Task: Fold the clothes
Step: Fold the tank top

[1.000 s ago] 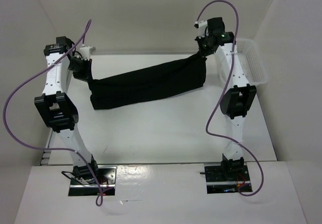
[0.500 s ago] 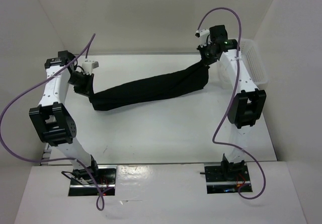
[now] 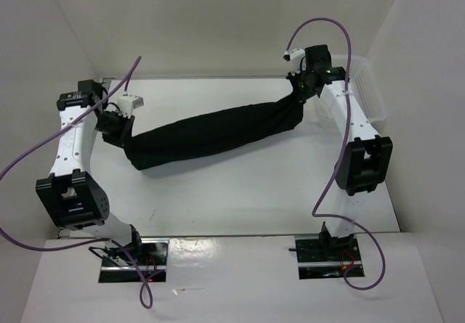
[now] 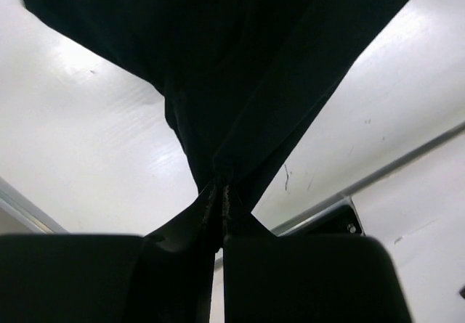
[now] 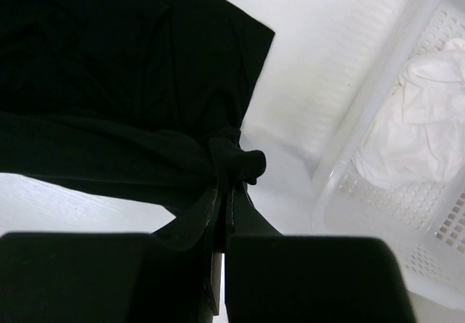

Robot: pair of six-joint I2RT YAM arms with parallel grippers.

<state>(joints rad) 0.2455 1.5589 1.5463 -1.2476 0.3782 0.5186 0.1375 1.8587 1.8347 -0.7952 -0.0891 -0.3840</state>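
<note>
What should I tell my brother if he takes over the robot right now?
Left gripper: shut on one bunched end of the black T-shirt.
Right gripper: shut on the other end, next to the white mesh basket, which has white fabric inside.
Shirt: stretched as a long sagging band between both arms, over the far half of the table.
Done: both ends gripped.
Left: no neat fold shows yet. It probably needs laying flat, folding and letting go.
</note>
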